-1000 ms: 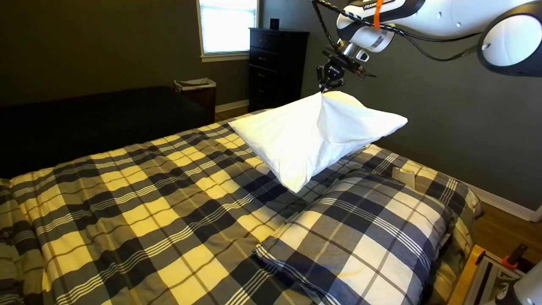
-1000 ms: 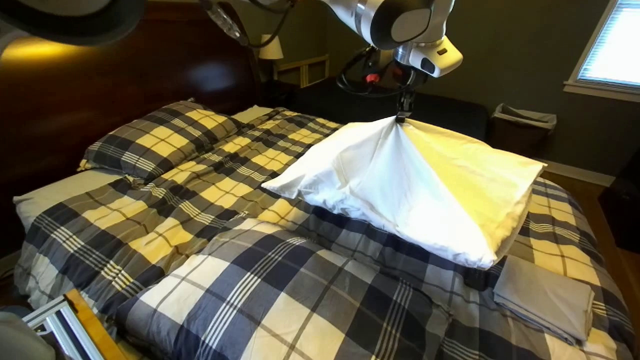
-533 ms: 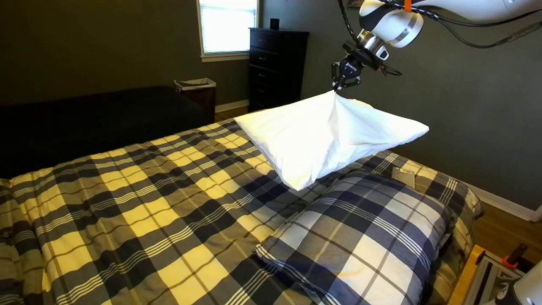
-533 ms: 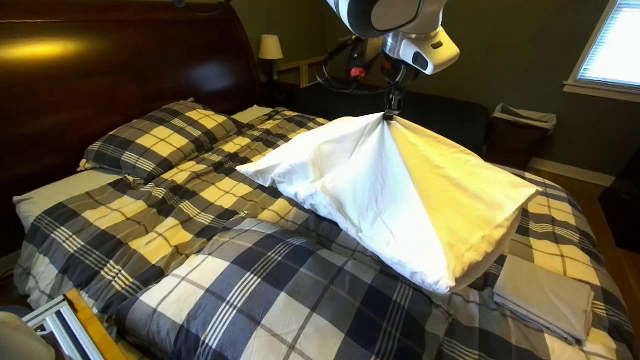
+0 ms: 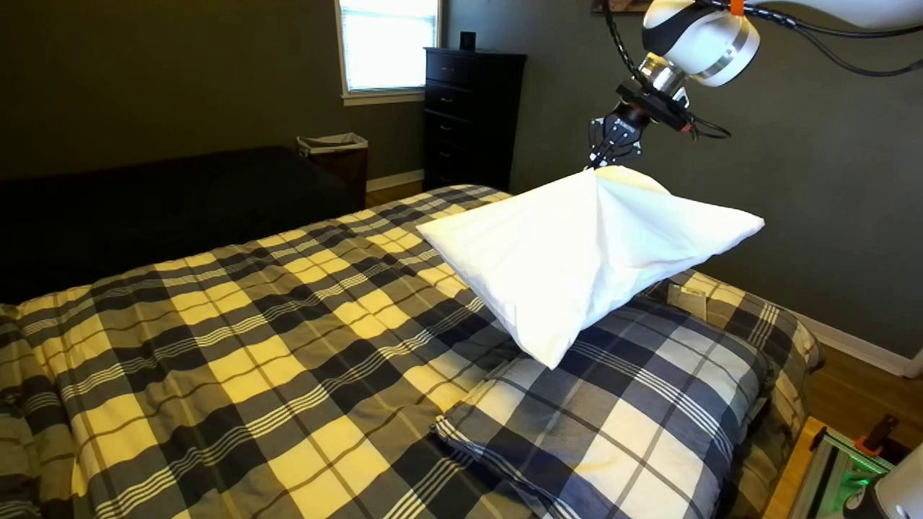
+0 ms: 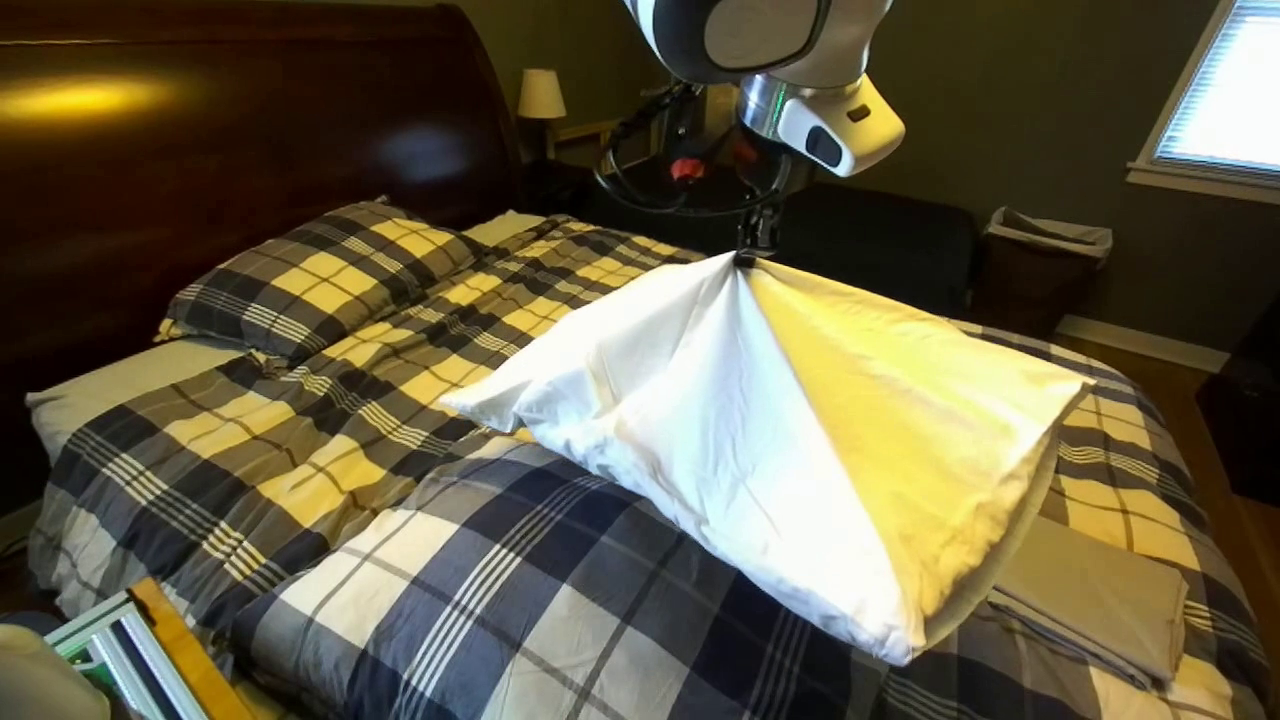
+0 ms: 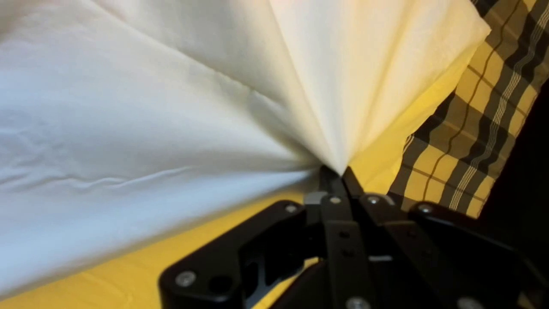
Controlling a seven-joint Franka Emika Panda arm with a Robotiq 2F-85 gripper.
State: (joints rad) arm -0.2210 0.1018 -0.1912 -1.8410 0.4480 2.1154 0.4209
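Observation:
A white pillow hangs from my gripper, which is shut on a pinch of cloth near the middle of its upper side. In the wrist view the folds of the pillow run together at the fingertips. Its corners droop, and one side looks yellow in the lamp light in an exterior view, where the pillow partly covers a plaid pillow lying on the bed. Whether the low corner touches that plaid pillow I cannot tell. The pillow's underside is hidden.
Plaid bedding covers the bed. A folded grey cloth lies near its edge, partly behind the white pillow. Another plaid pillow rests by the wooden headboard. A metal-and-wood frame stands beside the bed.
Gripper and white pillow have shifted rightward in an exterior view and leftward in another. They rose slightly, then came down over the last half second, overlapping the near plaid pillow more. The grip has held.

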